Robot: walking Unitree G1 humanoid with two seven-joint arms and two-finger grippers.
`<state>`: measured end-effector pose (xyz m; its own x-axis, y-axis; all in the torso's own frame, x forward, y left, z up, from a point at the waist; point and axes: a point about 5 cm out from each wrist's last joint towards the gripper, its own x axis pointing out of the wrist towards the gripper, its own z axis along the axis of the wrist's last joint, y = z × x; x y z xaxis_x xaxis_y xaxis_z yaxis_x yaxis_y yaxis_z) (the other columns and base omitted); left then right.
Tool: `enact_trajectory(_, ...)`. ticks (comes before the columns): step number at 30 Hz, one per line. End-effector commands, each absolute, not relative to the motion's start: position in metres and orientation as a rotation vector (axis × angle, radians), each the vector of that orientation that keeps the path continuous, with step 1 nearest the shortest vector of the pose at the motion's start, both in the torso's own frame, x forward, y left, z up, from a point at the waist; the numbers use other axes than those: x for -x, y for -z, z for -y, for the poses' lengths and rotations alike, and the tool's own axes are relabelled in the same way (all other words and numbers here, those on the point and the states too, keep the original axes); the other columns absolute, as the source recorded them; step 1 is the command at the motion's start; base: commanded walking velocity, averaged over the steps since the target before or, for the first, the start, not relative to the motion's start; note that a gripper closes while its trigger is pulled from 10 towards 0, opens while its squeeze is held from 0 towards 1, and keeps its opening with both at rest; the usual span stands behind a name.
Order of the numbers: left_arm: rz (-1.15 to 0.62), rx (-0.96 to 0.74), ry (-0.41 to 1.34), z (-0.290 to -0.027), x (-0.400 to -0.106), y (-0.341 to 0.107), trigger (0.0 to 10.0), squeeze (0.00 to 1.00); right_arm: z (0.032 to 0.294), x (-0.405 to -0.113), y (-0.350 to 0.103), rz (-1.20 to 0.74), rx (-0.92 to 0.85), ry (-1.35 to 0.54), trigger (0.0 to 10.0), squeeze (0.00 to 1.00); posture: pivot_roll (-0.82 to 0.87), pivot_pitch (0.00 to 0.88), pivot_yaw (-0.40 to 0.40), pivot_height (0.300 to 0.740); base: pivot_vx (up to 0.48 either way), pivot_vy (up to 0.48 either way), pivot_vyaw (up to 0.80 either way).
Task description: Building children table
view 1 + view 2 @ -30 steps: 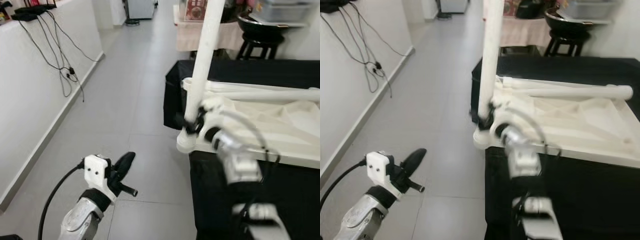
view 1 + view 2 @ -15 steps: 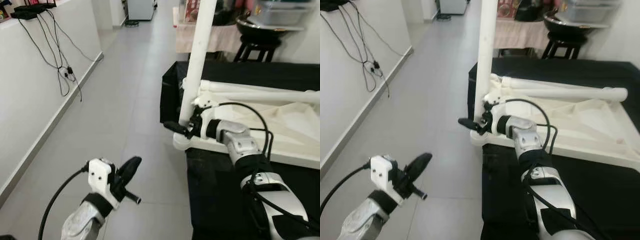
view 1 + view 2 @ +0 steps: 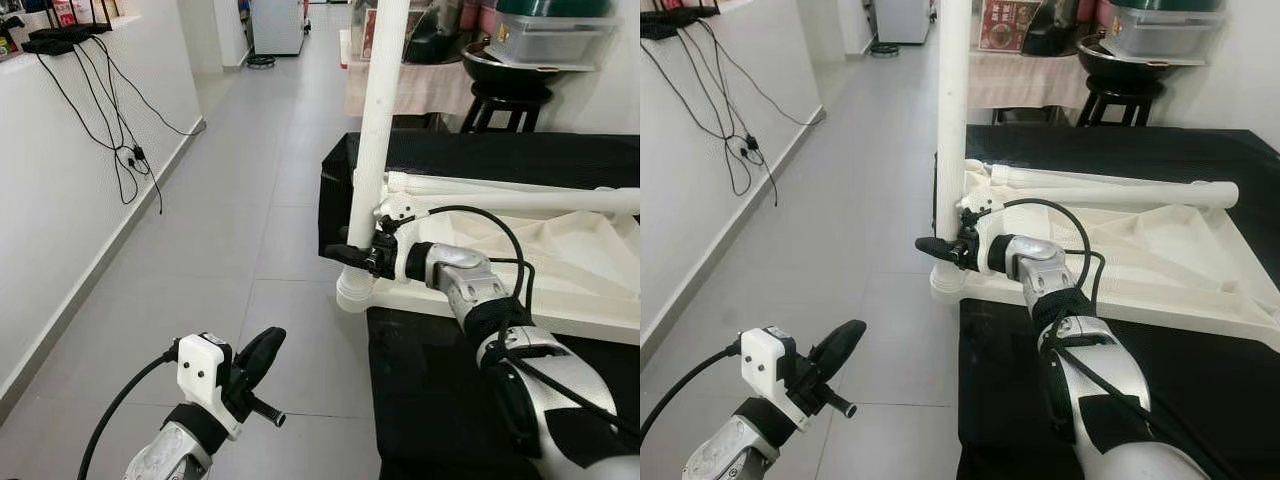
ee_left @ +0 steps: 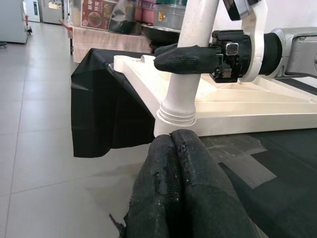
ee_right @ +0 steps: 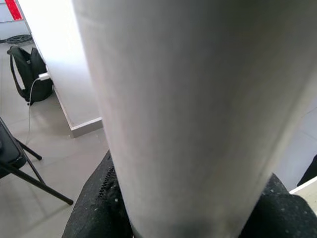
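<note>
Left eye view: the right gripper pinches the lower part of an upright white table leg, just above the corner socket of the upside-down white tabletop. That tabletop lies on a black cloth. A second leg lies flat inside the tabletop's rim. The left gripper hangs over the grey floor, well apart from the upright leg.

Left wrist view: the left gripper's fingers are pressed together, holding nothing, pointing toward the base of the upright leg.

Right wrist view: the upright leg sits between two black fingers.
</note>
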<state>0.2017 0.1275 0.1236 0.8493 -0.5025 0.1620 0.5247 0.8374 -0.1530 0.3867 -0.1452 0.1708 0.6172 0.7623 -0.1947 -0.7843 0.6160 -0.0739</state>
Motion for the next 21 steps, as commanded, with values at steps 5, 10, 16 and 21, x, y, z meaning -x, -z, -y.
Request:
enact_trajectory(5, 0.127, 0.174, 0.539, -0.130, -0.201, -0.125, 10.0, 0.00, 0.163, -0.383, -0.155, -0.153, 0.140, -0.722, 0.0, 0.00, 0.09, 0.010, -0.026, 0.740, 0.000, 0.000, 0.00)
enact_trajectory(10, 0.124, 0.203, 0.532, -0.136, -0.205, -0.125, 10.0, 0.00, 0.146, -0.325, -0.089, -0.242, 0.057, -0.150, 0.0, 0.00, 0.02, 0.040, 0.019, 0.740, 0.000, 0.000, 0.00)
enact_trajectory(16, 0.102, 0.206, 0.601, -0.133, -0.214, -0.122, 10.0, 0.00, 0.156, -0.345, -0.111, -0.159, 0.128, -0.145, 0.0, 0.00, 0.01, 0.000, 0.007, 0.740, 0.000, 0.000, 0.00)
enact_trajectory(21, 0.108, 0.193, 0.589, -0.133, -0.215, -0.122, 10.0, 0.00, 0.157, -0.345, -0.113, -0.159, 0.124, -0.105, 0.0, 0.00, 0.01, 0.000, 0.011, 0.740, 0.000, 0.000, 0.00)
